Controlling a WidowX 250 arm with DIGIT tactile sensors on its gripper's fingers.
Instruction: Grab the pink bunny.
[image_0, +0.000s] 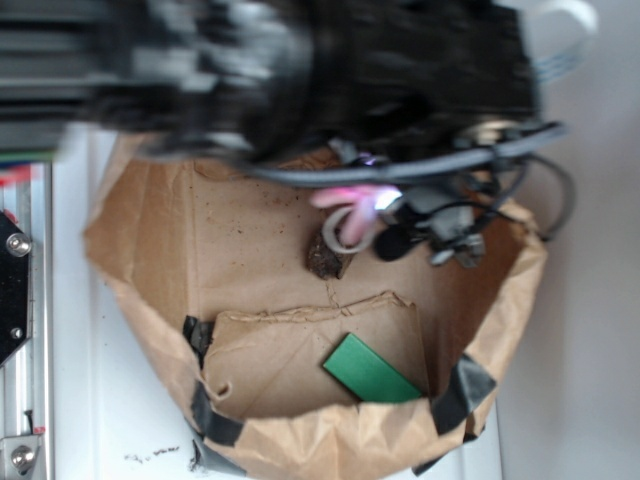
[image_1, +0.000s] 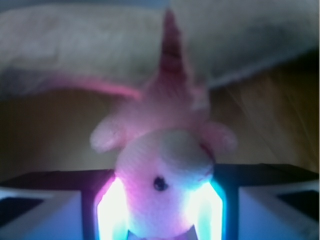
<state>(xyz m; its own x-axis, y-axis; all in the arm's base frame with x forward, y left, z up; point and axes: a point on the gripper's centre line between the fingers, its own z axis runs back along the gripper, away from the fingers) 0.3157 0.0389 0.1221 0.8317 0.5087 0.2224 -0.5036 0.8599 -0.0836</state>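
The black robot arm (image_0: 330, 70) reaches in from the top of the exterior view, blurred, stretching across the upper edge of the crumpled brown paper bag (image_0: 260, 260) that stands open. Its wrist and grey cables hang down over the bag's upper right part, and the gripper (image_0: 385, 215) sits there, just right of the brown lumpy rock-like object (image_0: 327, 258).

In the wrist view the two pale, glowing fingers (image_1: 111, 212) stand on either side of the small soft pink plush bunny (image_1: 167, 185), pressed against the sides of its whitish face, so the gripper is clenched on the toy's head. One dark dot eye faces the camera; the body and a long ear extend away from the fingers, over the brown paper.

In the exterior view the bunny (image_0: 350, 200) shows as a pink streak with a white ring below it, just above and right of the rock-like object, at the gripper's tip. Whether it touches the paper cannot be told.

A flat green rectangular block (image_0: 370, 370) lies well below the rock-like object, near the bag's lower edge.
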